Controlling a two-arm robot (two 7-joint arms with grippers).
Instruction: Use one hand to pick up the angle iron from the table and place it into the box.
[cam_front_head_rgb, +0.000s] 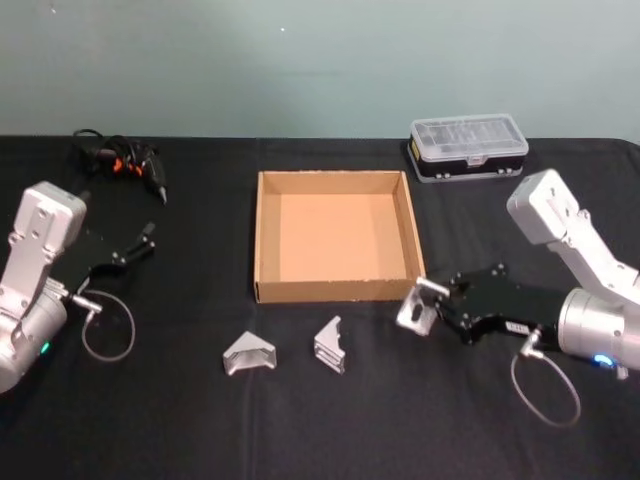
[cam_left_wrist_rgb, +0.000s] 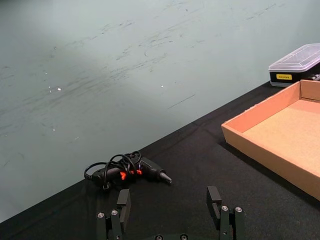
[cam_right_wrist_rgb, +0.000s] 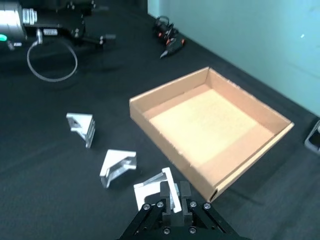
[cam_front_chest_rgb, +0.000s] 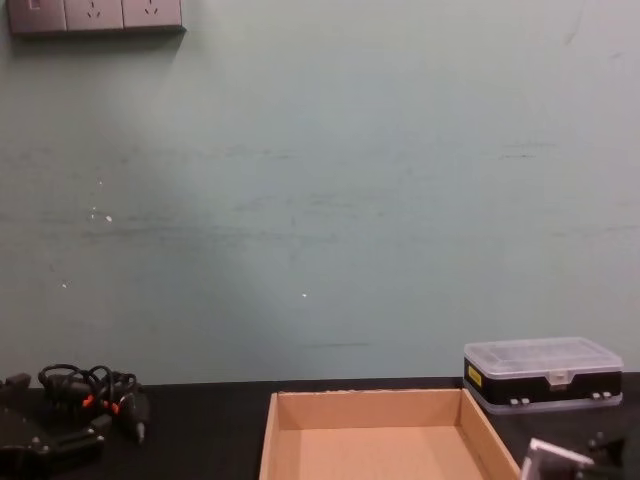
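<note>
My right gripper is shut on one silver angle iron, holding it just outside the front right corner of the tan cardboard box. In the right wrist view the gripper pinches that angle iron beside the box. Two more angle irons lie on the black table in front of the box. The left gripper rests open at the far left, its fingers apart with nothing between them.
A clear-lidded black plastic case sits behind the box at the right. A tangle of black cables with orange bits lies at the back left. The inside of the box holds nothing.
</note>
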